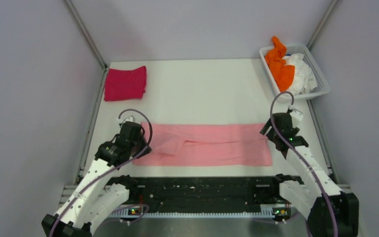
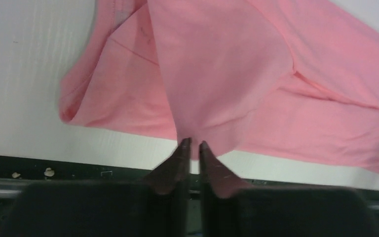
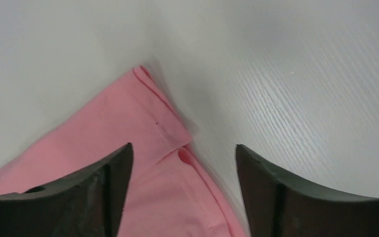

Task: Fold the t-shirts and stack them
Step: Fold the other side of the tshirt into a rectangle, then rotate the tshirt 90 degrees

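White table (image 1: 202, 89), fold of pink t-shirt (image 1: 217, 145) between tips of left gripper (image 2: 193, 143)

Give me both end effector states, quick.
Left end effector: closed, pinching the pink t-shirt.
Right end effector: open, holding nothing.

A white table (image 1: 212, 94) with a faint lined grain fills the middle of the enclosure. Behind the table rises a plain pale grey back wall (image 1: 202, 24). Matching grey panels, a left wall (image 1: 29, 98) and a right wall (image 1: 370, 98), close off the table's two sides. Slanting metal posts (image 1: 86, 37) stand at the table's far corners. A black perforated strip (image 1: 202, 190) runs along the table's near edge. A white slatted basket (image 1: 312, 94) sits at the table's far right corner. The light is soft and even, leaving only dim shadows on the table
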You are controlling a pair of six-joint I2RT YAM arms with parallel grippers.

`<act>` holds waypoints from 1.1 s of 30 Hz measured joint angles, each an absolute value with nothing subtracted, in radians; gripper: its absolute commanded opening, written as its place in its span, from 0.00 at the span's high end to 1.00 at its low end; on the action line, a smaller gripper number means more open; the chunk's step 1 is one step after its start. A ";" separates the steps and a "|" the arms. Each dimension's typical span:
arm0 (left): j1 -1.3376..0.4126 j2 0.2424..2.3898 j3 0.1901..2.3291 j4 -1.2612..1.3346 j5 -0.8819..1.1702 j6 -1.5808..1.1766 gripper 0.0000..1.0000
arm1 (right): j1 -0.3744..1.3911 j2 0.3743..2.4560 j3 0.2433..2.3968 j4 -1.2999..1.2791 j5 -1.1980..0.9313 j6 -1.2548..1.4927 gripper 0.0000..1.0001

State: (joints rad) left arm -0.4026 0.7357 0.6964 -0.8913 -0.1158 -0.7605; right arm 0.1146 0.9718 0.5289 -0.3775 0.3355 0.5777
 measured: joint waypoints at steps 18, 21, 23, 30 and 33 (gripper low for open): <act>-0.406 0.835 0.708 -0.694 -0.033 -0.846 0.01 | 0.259 0.951 0.589 -0.318 0.101 0.576 0.01; -0.402 1.074 0.660 -0.489 0.021 -0.872 0.01 | 0.354 1.109 0.589 -0.214 0.054 0.581 0.01; -0.385 1.251 0.646 -0.390 0.041 -0.892 0.01 | 0.394 1.211 0.589 -0.167 0.044 0.588 0.01; -0.270 1.564 0.832 -0.228 0.088 -0.926 0.01 | 0.454 1.382 0.611 -0.067 0.036 0.587 0.01; -0.247 1.719 0.999 -0.217 0.081 -0.926 0.01 | 0.499 1.370 0.607 -0.075 0.036 0.601 0.01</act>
